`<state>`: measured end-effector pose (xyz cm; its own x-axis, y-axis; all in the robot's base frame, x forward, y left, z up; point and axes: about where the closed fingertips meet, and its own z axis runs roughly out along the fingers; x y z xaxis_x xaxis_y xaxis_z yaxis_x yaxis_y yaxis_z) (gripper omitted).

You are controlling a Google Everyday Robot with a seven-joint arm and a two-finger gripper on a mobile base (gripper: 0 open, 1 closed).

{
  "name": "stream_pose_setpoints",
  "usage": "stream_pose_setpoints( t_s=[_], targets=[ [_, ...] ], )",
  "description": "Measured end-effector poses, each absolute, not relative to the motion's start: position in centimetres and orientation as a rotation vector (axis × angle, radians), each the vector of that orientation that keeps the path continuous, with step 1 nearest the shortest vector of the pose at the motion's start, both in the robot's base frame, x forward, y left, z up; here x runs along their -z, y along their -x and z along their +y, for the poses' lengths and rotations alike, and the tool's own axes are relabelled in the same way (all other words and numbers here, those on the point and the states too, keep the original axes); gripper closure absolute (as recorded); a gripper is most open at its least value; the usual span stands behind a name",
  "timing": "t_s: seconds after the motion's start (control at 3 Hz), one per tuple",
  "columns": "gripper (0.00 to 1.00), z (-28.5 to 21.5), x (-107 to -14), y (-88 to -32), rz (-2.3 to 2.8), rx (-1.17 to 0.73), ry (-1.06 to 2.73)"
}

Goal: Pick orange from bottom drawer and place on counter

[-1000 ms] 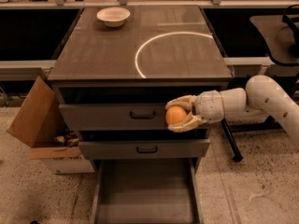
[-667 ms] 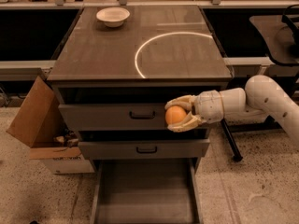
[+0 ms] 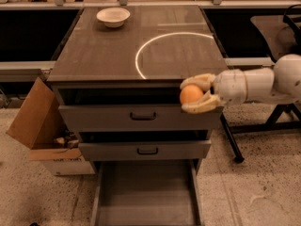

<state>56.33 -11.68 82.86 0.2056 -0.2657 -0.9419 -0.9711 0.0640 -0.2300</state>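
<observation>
In the camera view, my pale two-finger gripper [image 3: 187, 97] grasps the small round orange fruit [image 3: 191, 94] just off the front right corner of the glossy dark grey-brown counter [image 3: 103, 55]. Well below, the grey metal bottom drawer [image 3: 146, 197] lies pulled open.

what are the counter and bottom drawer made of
The counter looks like glossy dark laminate, mirroring light. The bottom drawer seems matte grey metal, with thin flat walls. The gripper, at the counter's front right edge, holds the orange.
</observation>
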Motion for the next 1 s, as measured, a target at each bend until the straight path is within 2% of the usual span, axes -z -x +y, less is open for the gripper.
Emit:
stream_pose_setpoints(
  t_s=[0.67,1.0],
  targets=[
    [1.00,-13.1,-87.1,-60.7,1.454,-0.804,1.271],
    [1.00,-14.0,-87.1,-65.6,1.569,-0.776,1.135]
  ],
)
